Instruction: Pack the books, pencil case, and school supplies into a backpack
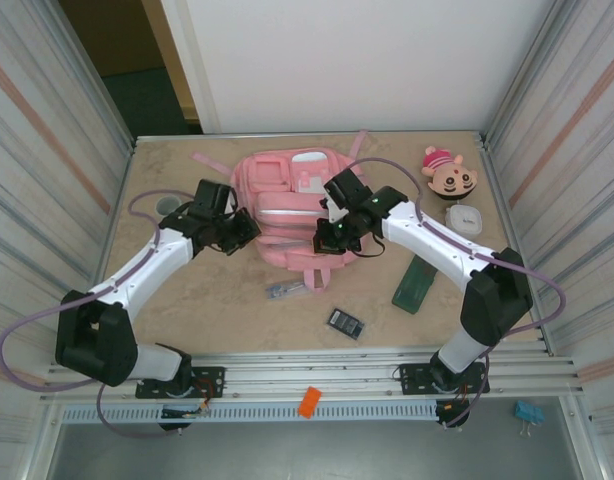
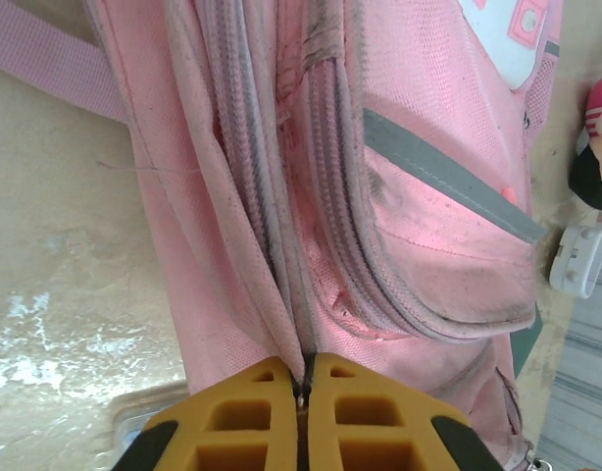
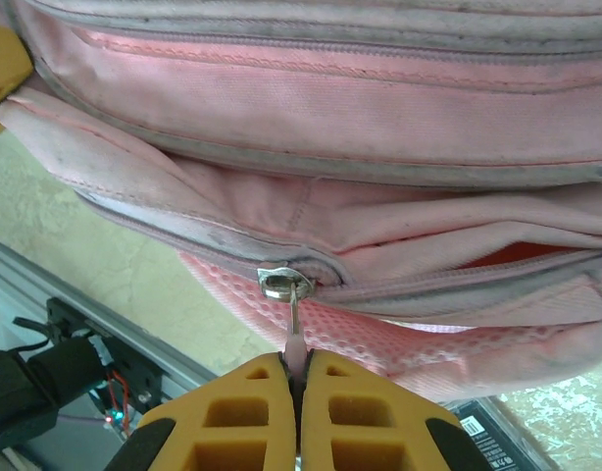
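Setting: robotics laboratory test cell. Indicators: two arms, left arm [image 1: 137,270] and right arm [image 1: 437,245], bolted to aluminium rails [image 1: 317,372] at the counter [image 1: 177,320] edge. Ribbed panel walls [image 1: 42,120] enclose the work area. Exposed cabling [image 1: 32,313] runs from each base.

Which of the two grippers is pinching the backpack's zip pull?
The right gripper: its shut jaws clamp the metal zip pull on the backpack. The left gripper is shut on the bag's fabric seam, no pull discernible.

Bright even light, faint soft shadows; wrist views sharp on backpack [image 2: 232,147], mild sheen on fabric
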{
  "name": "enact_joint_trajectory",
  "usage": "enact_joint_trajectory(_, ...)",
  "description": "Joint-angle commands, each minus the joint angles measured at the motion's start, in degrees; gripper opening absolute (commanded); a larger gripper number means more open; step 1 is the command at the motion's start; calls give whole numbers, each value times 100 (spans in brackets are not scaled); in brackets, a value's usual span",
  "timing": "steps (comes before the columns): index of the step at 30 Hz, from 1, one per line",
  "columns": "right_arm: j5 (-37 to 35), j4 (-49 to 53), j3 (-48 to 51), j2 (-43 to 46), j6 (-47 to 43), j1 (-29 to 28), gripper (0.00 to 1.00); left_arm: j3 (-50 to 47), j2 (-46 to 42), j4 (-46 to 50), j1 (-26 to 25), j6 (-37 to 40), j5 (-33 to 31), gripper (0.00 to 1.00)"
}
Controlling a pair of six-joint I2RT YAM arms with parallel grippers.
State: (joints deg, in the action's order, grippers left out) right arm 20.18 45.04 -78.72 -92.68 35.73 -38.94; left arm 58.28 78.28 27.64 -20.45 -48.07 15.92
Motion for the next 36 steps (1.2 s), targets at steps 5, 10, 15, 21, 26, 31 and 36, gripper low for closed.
enact_joint_trajectory(5, 646, -5, 36, 203, -329, 104, 0, 282, -413, 469, 226, 1536, -428, 17)
enact_joint_trajectory(10, 939, -240, 8, 201, -235, 100, 0, 97, -884, -227, 174, 2973, 367, 70)
enact_joint_trajectory(15, 1097, -277, -65, 180, -256, 57, 0, -15, -1202, -599, -317, 5235, 1362, 75)
enact_joint_trajectory(21, 1127, -241, -93, 189, -268, 23, 0, 336, -617, -100, -853, 7276, 1492, 76)
enact_joint_trajectory(26, 1184, -241, -112, 225, -291, -1, 0, 552, -20, 79, -894, 7934, 1273, 66)
enact_joint_trajectory(31, 1295, -258, -91, 311, -347, 23, 0, 679, 358, 188, -936, 8493, 1081, 51)
enact_joint_trajectory(36, 1382, -259, -56, 358, -389, 137, 0, 594, 372, 324, -937, 8966, 887, 22)
